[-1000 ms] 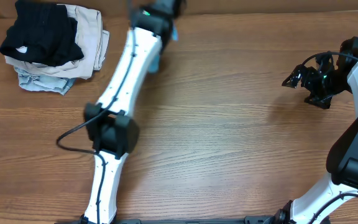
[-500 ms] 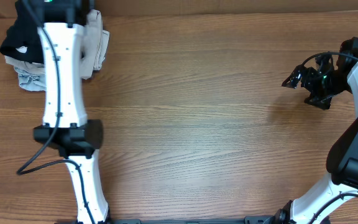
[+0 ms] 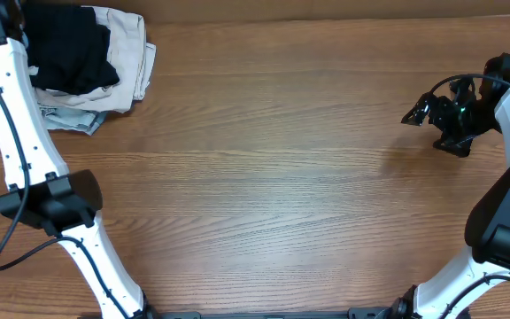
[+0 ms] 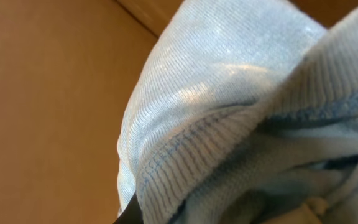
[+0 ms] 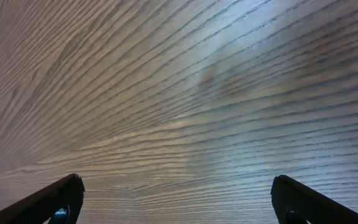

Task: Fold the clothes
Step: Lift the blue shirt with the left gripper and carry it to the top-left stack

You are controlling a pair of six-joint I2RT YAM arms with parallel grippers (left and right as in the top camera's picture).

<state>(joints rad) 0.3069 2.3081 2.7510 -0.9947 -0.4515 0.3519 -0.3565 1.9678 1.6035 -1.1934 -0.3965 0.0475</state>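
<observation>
The sky-blue T-shirt [image 4: 229, 93] fills the left wrist view, bunched against the left claw, which seems clamped on it beyond the overhead's upper left corner. The right claw [image 5: 176, 186] gapes wide at far right, well apart.

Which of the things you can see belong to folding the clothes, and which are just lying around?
Job: light blue T-shirt, bunched close to the left wrist camera.
Lying about: black garment, beige garment, pale denim garment, folded in one pile.
</observation>
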